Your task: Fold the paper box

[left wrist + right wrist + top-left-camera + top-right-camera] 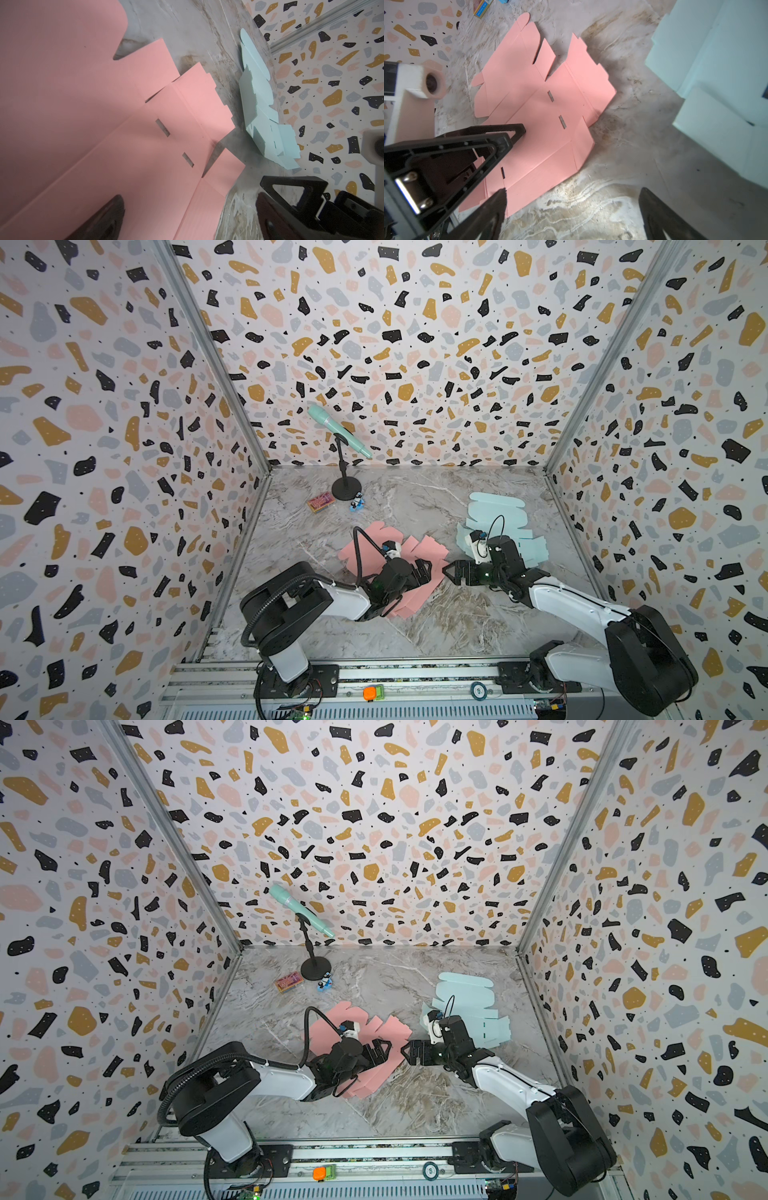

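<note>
At the pink paper box (432, 549), left pincer (424, 569) and right pincer (451, 571) gape wide, empty.

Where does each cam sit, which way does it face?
Both top views: high above the front rail, looking down at the table; both arms, left gripper over the pink sheet, right gripper beside it.
Left wrist: on the left arm, facing across the pink sheet to the blue sheet; shows left finger, right gripper.
Right wrist: on the right arm, facing the pink sheet; shows right fingers, left gripper.
Wrists share: pink sheet's slots.
</note>
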